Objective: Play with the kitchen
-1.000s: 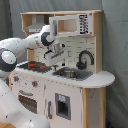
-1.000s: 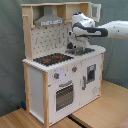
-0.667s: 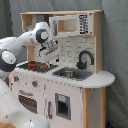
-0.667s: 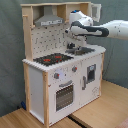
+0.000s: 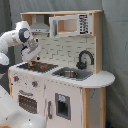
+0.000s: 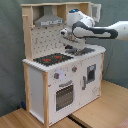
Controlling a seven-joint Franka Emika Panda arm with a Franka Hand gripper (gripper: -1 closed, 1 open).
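Observation:
The kitchen (image 5: 65, 95) (image 6: 75, 75) is a white and light-wood toy unit, seen in both exterior views. Its black hob (image 5: 36, 66) (image 6: 52, 59) has red rings. To the first exterior view's right of the hob lie the grey sink (image 5: 70, 74) and the black faucet (image 5: 85, 58). An oven door (image 6: 62, 96) and knobs (image 6: 58, 76) face the front. My gripper (image 5: 31, 54) (image 6: 74, 49) hangs toward the counter's front side, well out from the tiled back wall. It is open and holds nothing.
A top shelf carries a microwave-like box (image 5: 70, 24) and an extractor hood (image 6: 49, 21). The white arm (image 6: 100, 31) reaches in across the counter. A white robot base (image 5: 12, 112) fills the first exterior view's lower left. The unit stands on a wooden floor (image 6: 100, 110).
My gripper has moved from above the middle of the counter toward the first exterior view's left and slightly higher, ending toward the counter's front side.

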